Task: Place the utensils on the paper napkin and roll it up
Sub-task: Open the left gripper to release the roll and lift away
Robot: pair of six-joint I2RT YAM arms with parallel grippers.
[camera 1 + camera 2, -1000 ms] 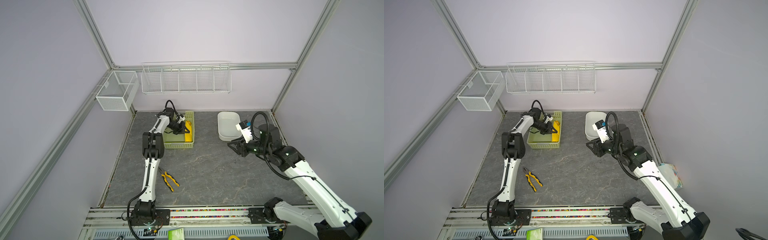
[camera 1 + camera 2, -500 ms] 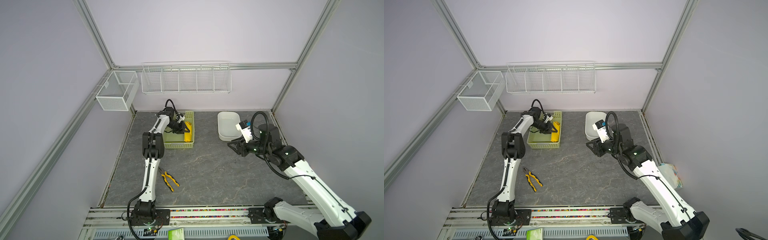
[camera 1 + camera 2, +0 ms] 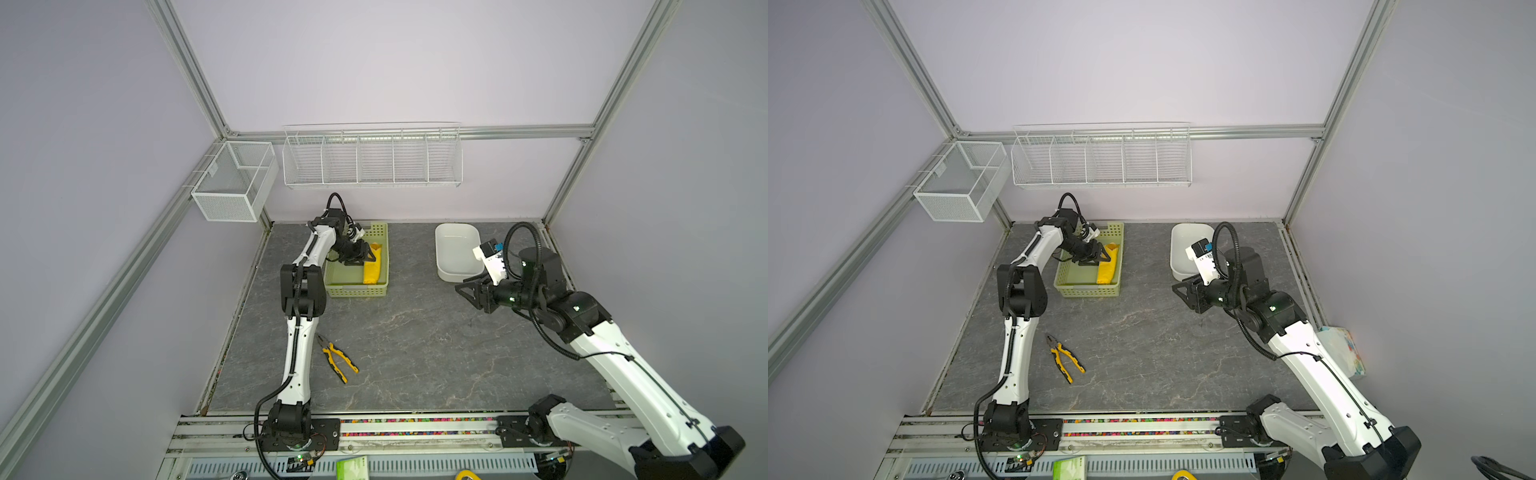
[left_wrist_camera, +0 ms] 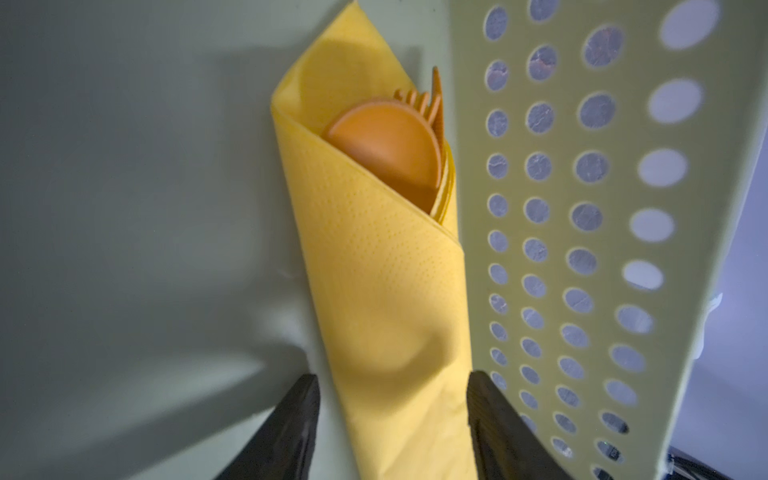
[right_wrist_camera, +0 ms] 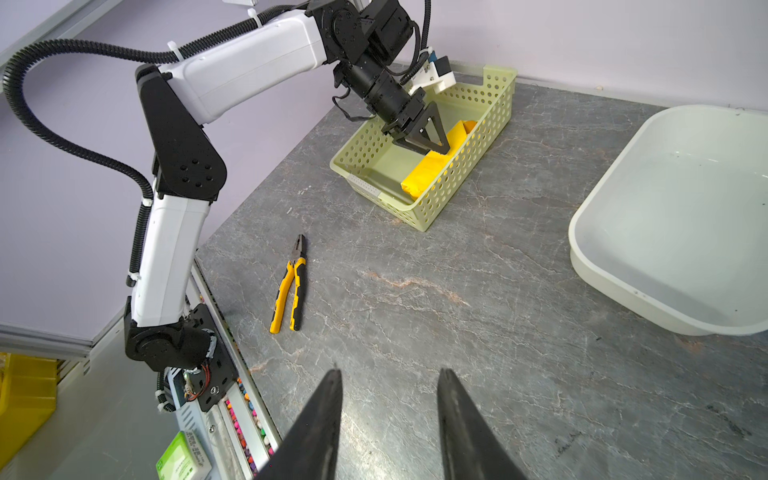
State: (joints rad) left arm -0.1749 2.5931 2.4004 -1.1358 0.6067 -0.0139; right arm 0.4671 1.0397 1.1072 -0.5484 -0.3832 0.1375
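One yellow napkin (image 4: 386, 291), rolled. Inside it at least two orange utensils (image 4: 399, 137): one spoon (image 4: 386, 145), one fork (image 4: 415, 97); a third not ruled out. One green basket (image 3: 357, 289) at eleven o'clock on the table. One white tub (image 3: 457, 253) at one o'clock. One pair of pliers (image 3: 338, 363) at eight o'clock. Two wire racks on the walls: one long (image 3: 372, 160), one boxy (image 3: 232, 183).

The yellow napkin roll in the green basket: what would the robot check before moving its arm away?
1. napkin wrapped around utensils: ok, only their tips peek out.
2. Napkin lying inside basket, along its holed wall: ok.
3. left gripper jaws apart, straddling the napkin: ok.
4. Paper untouched by either jaw: cannot tell.
5. right gripper open, empty, far from the basket: ok.
6. pliers lying apart from both arms: ok.
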